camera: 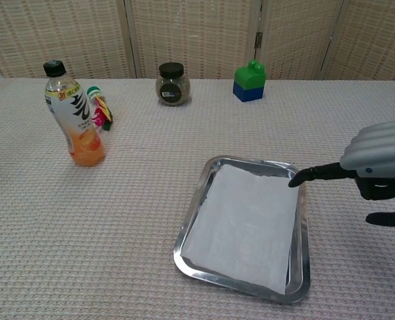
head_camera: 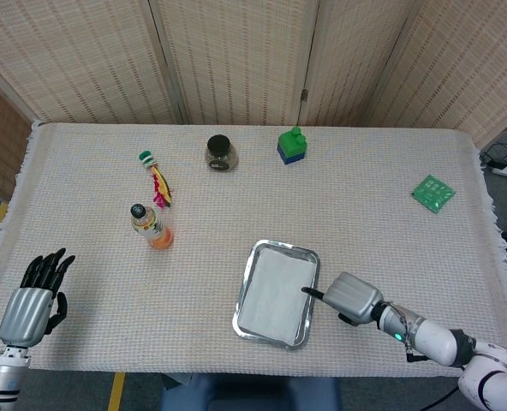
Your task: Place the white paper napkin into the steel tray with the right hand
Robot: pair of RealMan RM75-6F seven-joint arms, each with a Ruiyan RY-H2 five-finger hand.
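Note:
The white paper napkin (head_camera: 275, 289) (camera: 245, 227) lies flat inside the steel tray (head_camera: 242, 310) (camera: 191, 265), near the table's front edge. My right hand (head_camera: 348, 297) (camera: 377, 155) hovers just right of the tray, holding nothing, with one dark fingertip (camera: 296, 179) stretched out over the tray's right rim. My left hand (head_camera: 32, 302) hovers over the front left corner of the table, fingers spread and holding nothing; the chest view does not show it.
An orange drink bottle (head_camera: 152, 227) (camera: 74, 117) stands left of the tray. Behind it lies a colourful toy (head_camera: 156, 180). A dark-lidded jar (head_camera: 220, 153) (camera: 172, 84) and a green-and-blue block (head_camera: 292, 145) (camera: 249, 81) stand at the back. A green card (head_camera: 433, 192) lies far right.

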